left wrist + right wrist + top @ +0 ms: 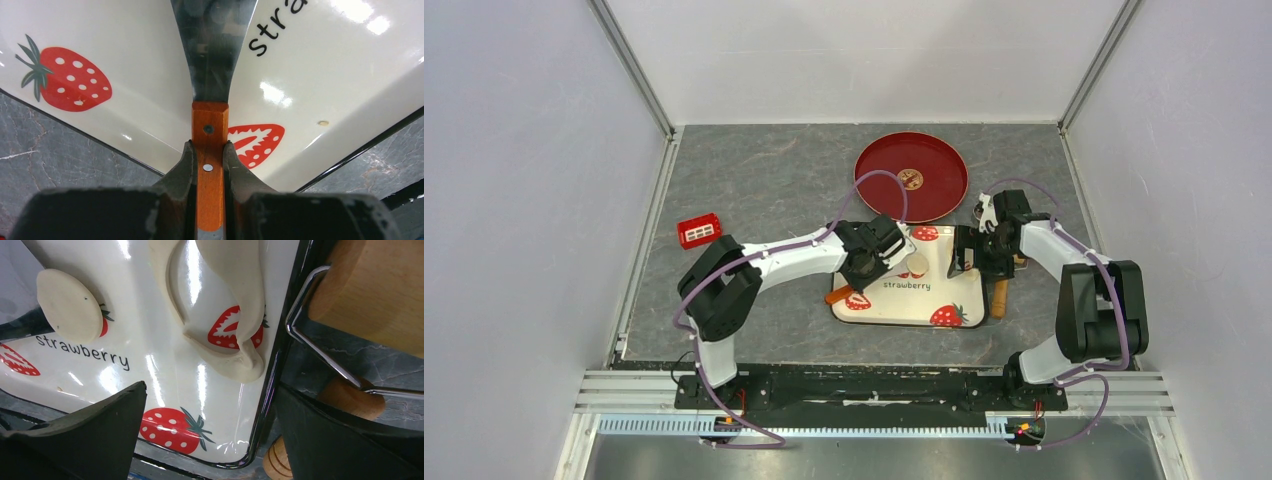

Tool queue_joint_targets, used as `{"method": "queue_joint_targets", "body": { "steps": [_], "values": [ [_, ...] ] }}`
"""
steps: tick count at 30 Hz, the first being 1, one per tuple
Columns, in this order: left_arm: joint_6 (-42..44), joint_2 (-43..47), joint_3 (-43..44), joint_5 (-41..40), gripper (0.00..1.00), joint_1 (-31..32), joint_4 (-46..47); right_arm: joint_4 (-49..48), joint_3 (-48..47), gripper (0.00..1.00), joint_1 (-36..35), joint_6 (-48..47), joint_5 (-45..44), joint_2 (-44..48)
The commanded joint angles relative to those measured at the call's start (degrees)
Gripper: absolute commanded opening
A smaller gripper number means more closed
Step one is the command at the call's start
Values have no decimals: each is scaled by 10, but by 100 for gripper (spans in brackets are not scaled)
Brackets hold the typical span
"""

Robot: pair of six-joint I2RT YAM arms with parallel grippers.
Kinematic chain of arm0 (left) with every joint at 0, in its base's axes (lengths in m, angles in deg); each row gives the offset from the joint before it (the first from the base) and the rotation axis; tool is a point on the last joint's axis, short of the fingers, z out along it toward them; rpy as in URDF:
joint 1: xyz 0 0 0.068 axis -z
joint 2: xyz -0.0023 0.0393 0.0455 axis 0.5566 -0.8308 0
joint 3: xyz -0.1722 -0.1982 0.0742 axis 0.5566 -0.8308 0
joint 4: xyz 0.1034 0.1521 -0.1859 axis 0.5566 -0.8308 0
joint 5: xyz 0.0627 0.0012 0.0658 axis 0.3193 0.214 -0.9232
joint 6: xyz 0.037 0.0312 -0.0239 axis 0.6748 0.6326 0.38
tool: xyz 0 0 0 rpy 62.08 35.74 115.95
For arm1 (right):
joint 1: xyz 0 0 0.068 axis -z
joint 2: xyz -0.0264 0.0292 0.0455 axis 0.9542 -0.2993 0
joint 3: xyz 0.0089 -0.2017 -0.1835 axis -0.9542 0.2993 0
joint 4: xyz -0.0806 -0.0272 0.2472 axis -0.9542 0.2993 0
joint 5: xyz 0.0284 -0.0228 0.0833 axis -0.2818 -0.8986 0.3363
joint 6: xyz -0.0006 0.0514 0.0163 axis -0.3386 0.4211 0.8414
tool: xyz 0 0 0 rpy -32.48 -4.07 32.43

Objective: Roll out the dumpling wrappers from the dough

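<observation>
one round wrapper (70, 305), face up

Plain pale walls (524, 200) enclose the far, left and right edges of a grey marbled worktop (764, 180), a metal rail (874, 385) lining its near edge.

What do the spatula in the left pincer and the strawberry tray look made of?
The spatula: mirror-like blade, likely steel; orange handle with two rivets, seemingly varnished wood. The strawberry tray: glossy cream surface with sharp glare and printed berries, probably melamine or enamelled metal; unclear which.
</observation>
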Motion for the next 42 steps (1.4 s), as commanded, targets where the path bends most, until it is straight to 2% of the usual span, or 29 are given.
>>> {"method": "queue_joint_targets", "body": {
  "steps": [1, 14, 20, 28, 31, 39, 42],
  "values": [
    [-31, 49, -4, -2, 2, 3, 43, -7, -43, 98, 0, 7, 9, 30],
    [-38, 86, 3, -7, 2, -3, 72, 6, -114, 98, -1, 18, -15, 76],
    [-55, 84, 23, 6, 2, -23, 86, 9, -155, 91, -4, 14, -9, 65],
    [-63, 46, 92, 16, 2, -61, 88, -17, -217, 64, -35, 32, 26, 18],
    [-61, 21, 137, 13, 2, -74, 70, -23, -262, 50, -56, 48, 37, -21],
    [-61, -56, 249, 8, 2, -111, 40, -78, -367, 25, -91, 107, 121, -124],
    [-60, -87, 286, 2, 2, -121, 30, -97, -407, 17, -97, 126, 124, -163]
  ]
}}
